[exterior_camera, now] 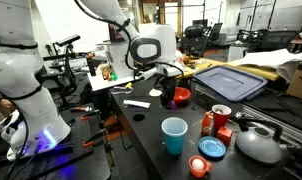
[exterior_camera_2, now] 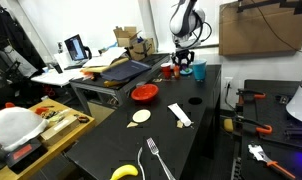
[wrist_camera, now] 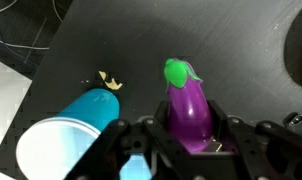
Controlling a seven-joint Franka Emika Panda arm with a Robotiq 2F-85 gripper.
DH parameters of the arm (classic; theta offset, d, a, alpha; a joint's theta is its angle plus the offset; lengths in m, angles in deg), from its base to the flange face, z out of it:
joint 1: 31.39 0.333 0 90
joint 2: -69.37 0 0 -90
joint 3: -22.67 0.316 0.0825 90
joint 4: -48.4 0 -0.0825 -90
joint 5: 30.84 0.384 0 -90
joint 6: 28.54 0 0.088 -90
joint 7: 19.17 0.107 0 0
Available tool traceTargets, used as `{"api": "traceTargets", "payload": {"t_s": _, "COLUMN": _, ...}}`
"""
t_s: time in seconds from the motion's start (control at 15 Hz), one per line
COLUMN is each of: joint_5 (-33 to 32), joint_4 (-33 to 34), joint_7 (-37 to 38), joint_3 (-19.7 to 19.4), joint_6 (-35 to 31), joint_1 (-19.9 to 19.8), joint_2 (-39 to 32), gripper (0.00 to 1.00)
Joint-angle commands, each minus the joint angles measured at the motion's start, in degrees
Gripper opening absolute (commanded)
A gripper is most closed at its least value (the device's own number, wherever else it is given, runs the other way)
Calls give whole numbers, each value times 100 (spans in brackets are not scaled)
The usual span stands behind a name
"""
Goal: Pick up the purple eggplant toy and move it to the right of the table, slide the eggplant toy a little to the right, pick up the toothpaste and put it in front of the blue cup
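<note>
My claw (wrist_camera: 186, 140) clamped on purple eggplant toy (wrist_camera: 188, 105), green cap pointing away from me. Eggplant just beside blue cup (wrist_camera: 66, 135); it is lifted clear of table (wrist_camera: 111, 40). Toothpaste (exterior_camera_2: 179, 115) flat on table, well apart from cup.

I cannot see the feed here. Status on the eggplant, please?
Gripper shut on eggplant toy. Blue cup close beside it, apart. Lifted off table.
</note>
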Motion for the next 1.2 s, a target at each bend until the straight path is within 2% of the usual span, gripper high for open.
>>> {"api": "traceTargets", "payload": {"t_s": 0.0, "joint_5": -73, "joint_4": 514, "joint_7": 279, "joint_3": -247, "joint_6": 94, "joint_1": 299, "joint_2": -655, "gripper": 17}}
{"api": "traceTargets", "payload": {"t_s": 0.47, "joint_5": -150, "joint_4": 1098, "joint_7": 283, "joint_3": -643, "joint_6": 233, "joint_1": 676, "joint_2": -1531, "gripper": 17}}
{"api": "traceTargets", "payload": {"t_s": 0.93, "joint_5": -311, "joint_4": 1395, "joint_7": 315, "joint_3": -946, "joint_6": 504, "joint_1": 1033, "joint_2": -1846, "gripper": 17}}
{"api": "traceTargets", "payload": {"t_s": 1.0, "joint_5": -375, "joint_4": 1398, "joint_7": 324, "joint_3": -971, "joint_6": 584, "joint_1": 1079, "joint_2": -1842, "gripper": 67}}
{"api": "traceTargets", "payload": {"t_s": 1.07, "joint_5": -440, "joint_4": 1396, "joint_7": 384, "joint_3": -998, "joint_6": 652, "joint_1": 1127, "joint_2": -1833, "gripper": 68}}
{"api": "traceTargets", "payload": {"t_s": 1.13, "joint_5": -486, "joint_4": 1371, "joint_7": 397, "joint_3": -999, "joint_6": 685, "joint_1": 1154, "joint_2": -1805, "gripper": 75}}
